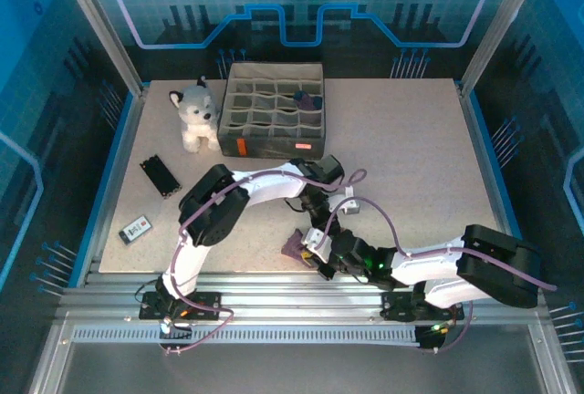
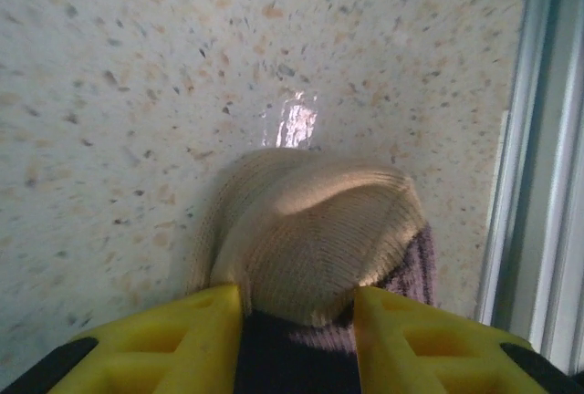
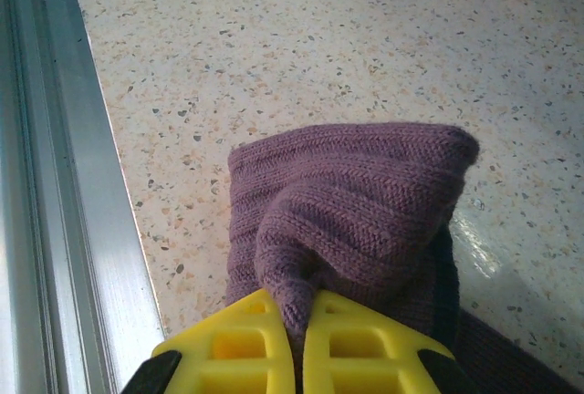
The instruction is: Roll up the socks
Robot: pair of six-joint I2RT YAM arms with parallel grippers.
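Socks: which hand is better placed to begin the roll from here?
Right, probably. The right hand is pinched shut on a purple knit fold, ready to turn it over. The left hand is part open, over the tan-toed sock at its end, and looks better suited to anchoring.

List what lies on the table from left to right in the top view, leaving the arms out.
From the left: white device → black remote → husky → box. The sock is left out: it lies nearer, in line with the box.
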